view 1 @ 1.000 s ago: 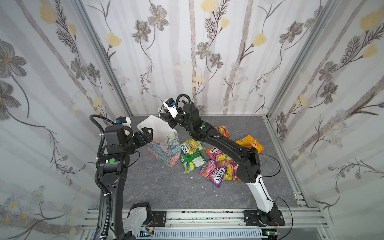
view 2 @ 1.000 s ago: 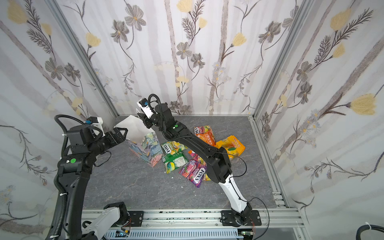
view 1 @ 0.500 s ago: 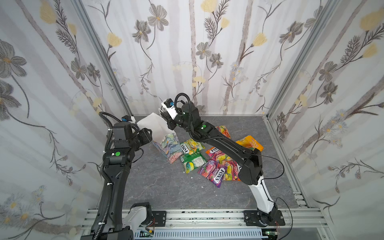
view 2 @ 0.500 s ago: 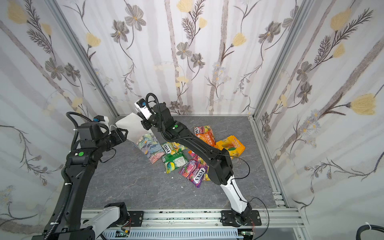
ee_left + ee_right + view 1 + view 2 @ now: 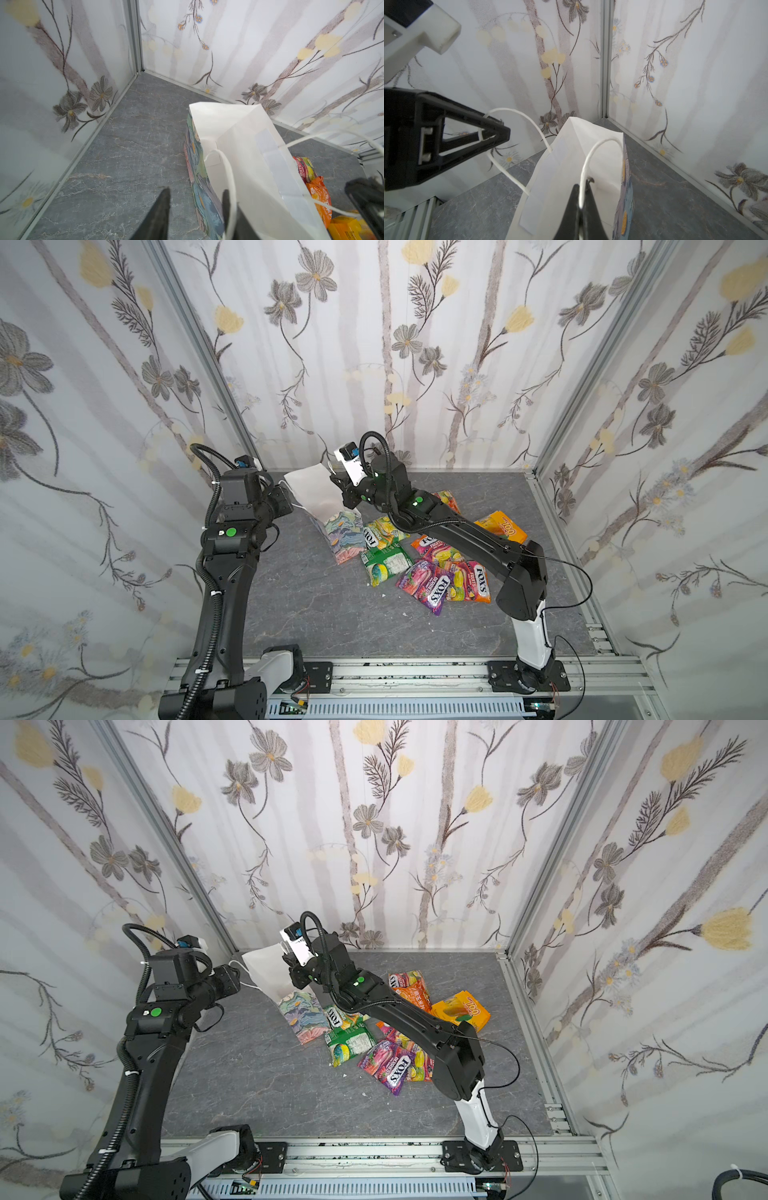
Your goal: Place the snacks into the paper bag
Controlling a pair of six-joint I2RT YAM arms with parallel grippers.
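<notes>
Left gripper (image 5: 195,190): jaws spread, to the left of the bag (image 5: 347,533), clear of its rim. One white cord (image 5: 529,122) lies against a finger (image 5: 226,199). It cannot be told whether that cord is gripped.

Bag: stands on the grey floor (image 5: 316,614) near the rear wall, left of centre, between both grippers, mouth open.

Right gripper (image 5: 582,185): jaws pressed together, pinching the second cord (image 5: 600,143) above the bag mouth.

Snacks (image 5: 428,585): all lie on the floor to the right of the bag. The nearest green pouch (image 5: 384,531) is just beside the bag wall. The orange box (image 5: 500,526) lies farthest right.
</notes>
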